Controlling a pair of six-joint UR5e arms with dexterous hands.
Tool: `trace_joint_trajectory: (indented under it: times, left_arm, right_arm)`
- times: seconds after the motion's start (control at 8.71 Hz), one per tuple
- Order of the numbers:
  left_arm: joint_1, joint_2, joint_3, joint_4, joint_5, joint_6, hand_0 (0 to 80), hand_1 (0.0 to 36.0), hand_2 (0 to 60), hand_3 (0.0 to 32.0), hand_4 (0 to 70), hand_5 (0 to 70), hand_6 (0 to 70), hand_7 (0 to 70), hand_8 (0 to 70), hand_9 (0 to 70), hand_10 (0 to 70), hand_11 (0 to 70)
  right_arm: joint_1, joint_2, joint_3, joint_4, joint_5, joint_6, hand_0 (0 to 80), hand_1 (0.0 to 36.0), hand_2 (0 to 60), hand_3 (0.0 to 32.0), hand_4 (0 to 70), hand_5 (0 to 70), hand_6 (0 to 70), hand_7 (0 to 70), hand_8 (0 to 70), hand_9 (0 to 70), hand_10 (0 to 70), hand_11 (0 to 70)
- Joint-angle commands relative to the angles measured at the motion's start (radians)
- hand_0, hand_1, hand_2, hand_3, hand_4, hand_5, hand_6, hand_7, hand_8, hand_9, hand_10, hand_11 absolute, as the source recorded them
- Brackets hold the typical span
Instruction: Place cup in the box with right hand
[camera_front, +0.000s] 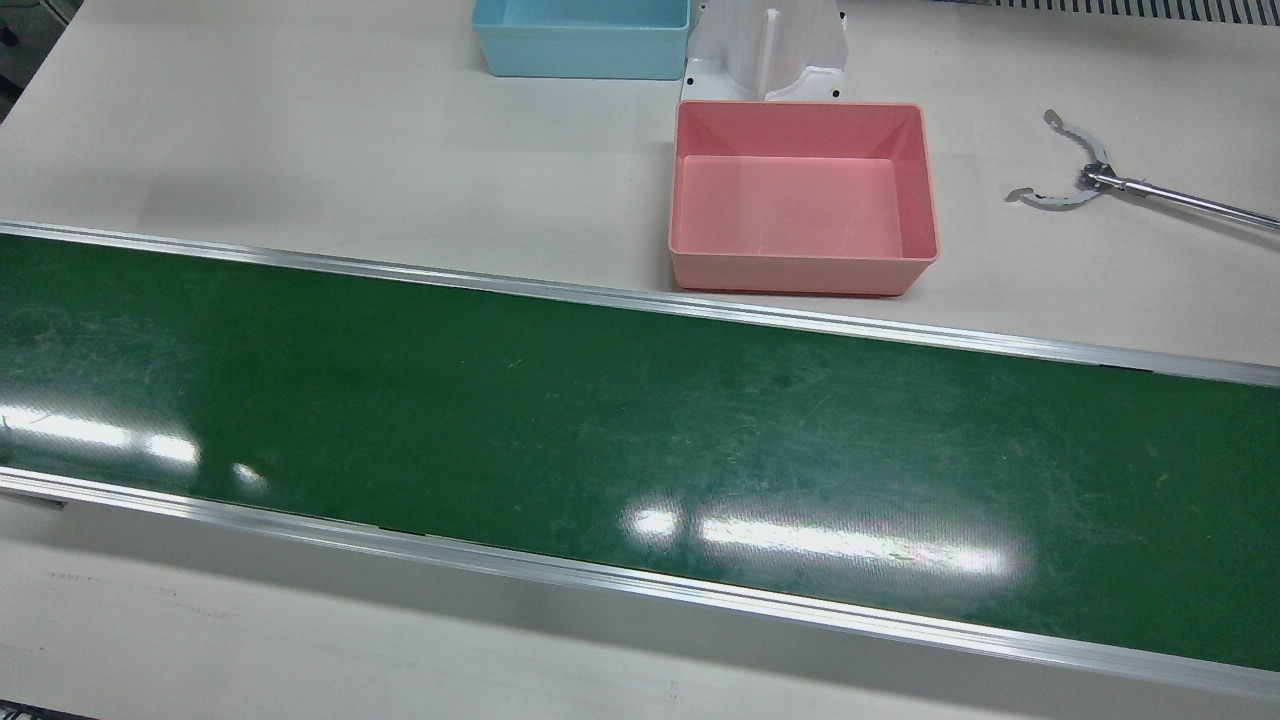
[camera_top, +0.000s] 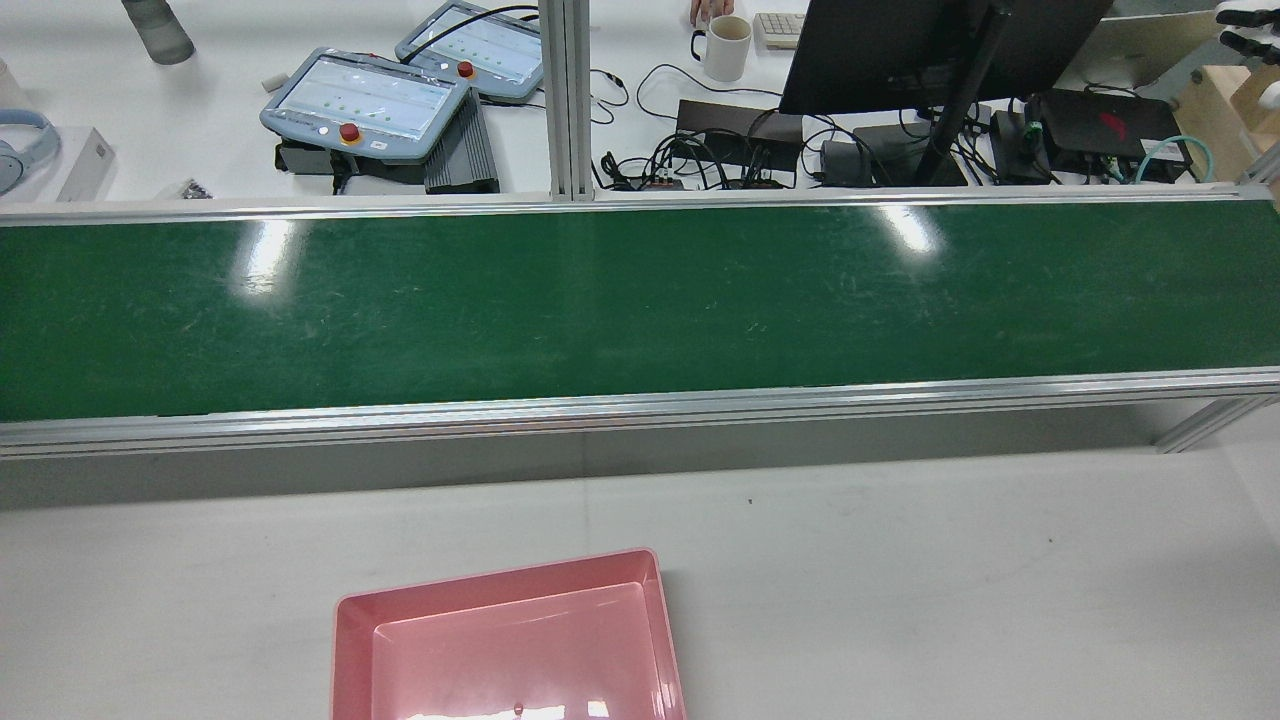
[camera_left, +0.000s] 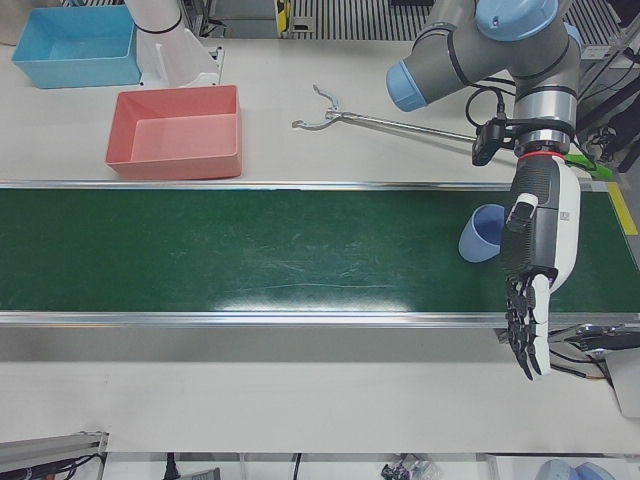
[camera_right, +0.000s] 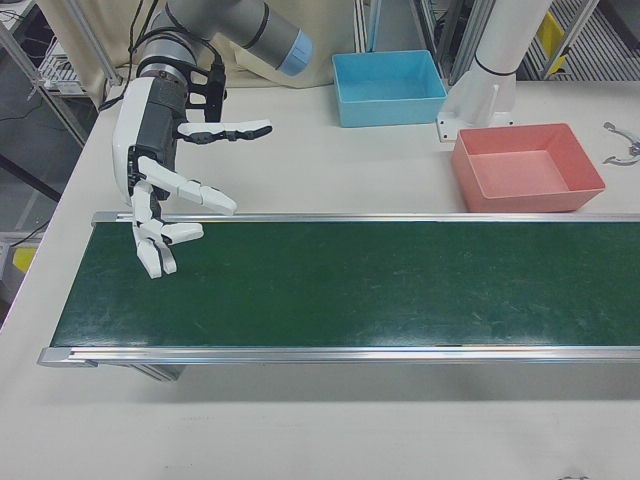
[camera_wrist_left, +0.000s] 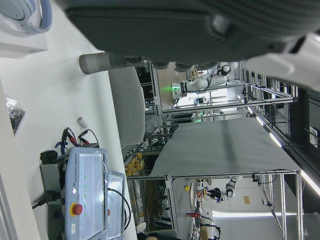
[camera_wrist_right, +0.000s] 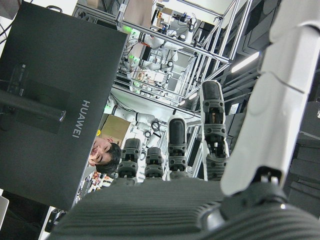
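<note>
Right hand (camera_right: 160, 190) hangs over the far end of the green belt (camera_right: 350, 285), fingers (camera_right: 165, 235) spread and released, grasping nothing. Left hand (camera_left: 535, 260) points downward beside the blue cup (camera_left: 483, 234) on the belt, fingers extended, empty. Pink box (camera_left: 175, 160) sits on the surface, well apart.

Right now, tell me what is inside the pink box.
The pink box holds nothing: its whole floor shows bare in the front view. The cup lies on the green belt near the left hand; the cup's inside is turned from view.
</note>
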Motion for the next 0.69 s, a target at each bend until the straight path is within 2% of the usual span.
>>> trace_joint_trajectory:
  times: [0.0,0.57]
  left_arm:
    - [0.0,0.0,0.0,0.0,0.0,0.001,0.0,0.0,0.0,0.0,0.0,0.0,0.0,0.0,0.0,0.0,0.0,0.0]
    - [0.0,0.0,0.0,0.0,0.0,0.001,0.0,0.0,0.0,0.0,0.0,0.0,0.0,0.0,0.0,0.0,0.0,0.0]
  right_arm:
    - [-0.002,0.0,0.0,0.0,0.0,0.0,55.6,11.6,0.0,0.0,37.6,5.8,12.8,52.8,5.4,16.6,11.2,17.8]
    - [-0.002,0.0,-0.002,0.0,0.0,0.0,55.6,11.6,0.0,0.0,38.2,5.8,12.9,53.5,5.8,17.2,11.4,18.1]
